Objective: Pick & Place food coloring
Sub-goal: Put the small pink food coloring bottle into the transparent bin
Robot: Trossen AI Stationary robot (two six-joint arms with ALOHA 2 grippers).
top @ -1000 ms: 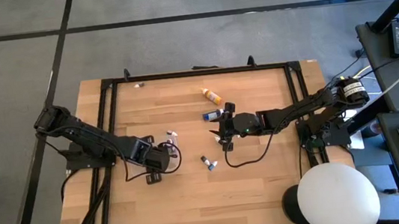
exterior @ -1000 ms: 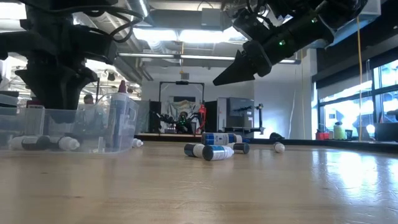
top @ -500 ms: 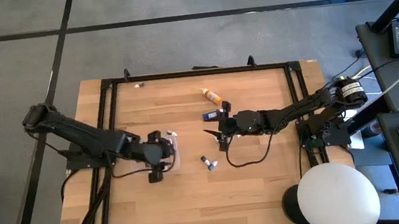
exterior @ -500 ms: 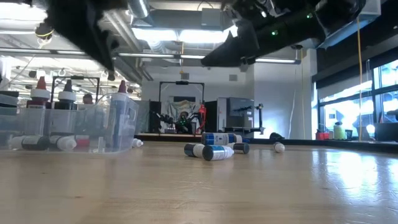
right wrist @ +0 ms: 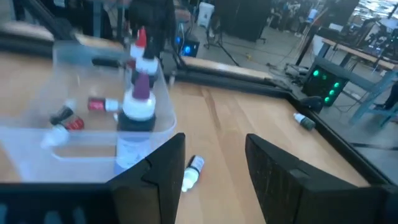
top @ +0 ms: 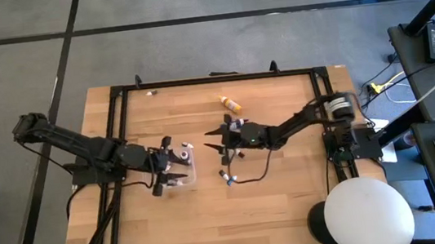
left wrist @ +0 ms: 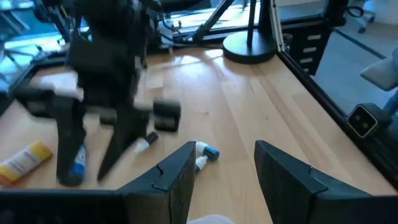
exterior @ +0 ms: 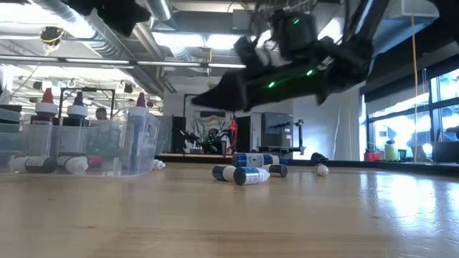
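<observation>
Left tool (top: pixel 165 152) over clear tray (top: pixel 191 172), fingers apart, empty; right tool (top: pixel 214 137) beside tray, fingers apart, empty; tray partly hidden.

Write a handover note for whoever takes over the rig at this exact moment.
Left hand: open, empty, raised at the tray.
Right hand: open, empty, raised over mid-table, just beside the tray.
Done: several bottles are in the tray, some upright, some lying.
Left: loose on the table beyond the right hand are an orange bottle, a blue bottle and small bottles. None is held.
</observation>
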